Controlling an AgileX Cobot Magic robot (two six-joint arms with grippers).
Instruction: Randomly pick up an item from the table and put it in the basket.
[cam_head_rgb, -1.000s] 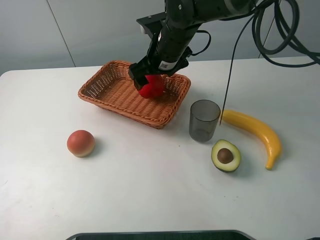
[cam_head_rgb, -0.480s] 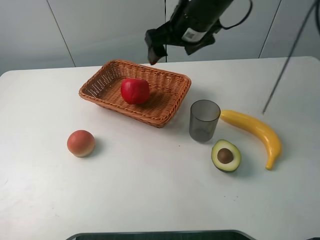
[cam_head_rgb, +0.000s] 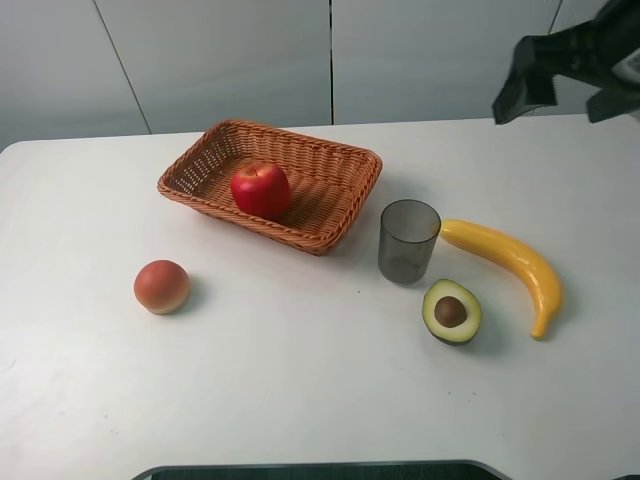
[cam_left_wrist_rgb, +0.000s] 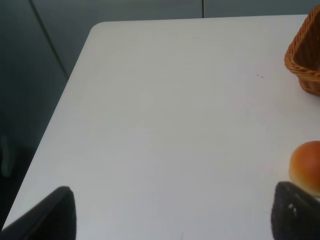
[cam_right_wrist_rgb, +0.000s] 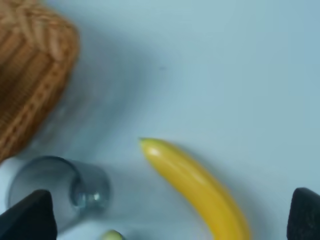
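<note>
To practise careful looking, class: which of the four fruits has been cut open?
The avocado beside the cup: its pit shows. Apple, peach and banana are whole.

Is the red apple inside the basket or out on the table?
Inside. The apple rests on the woven floor of the basket, walls all around it.

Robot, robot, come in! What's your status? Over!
Left gripper open, empty. Right gripper open, empty. Round red apple resting inside orange-brown wicker basket. Grey translucent cup beside basket, apart.
</note>
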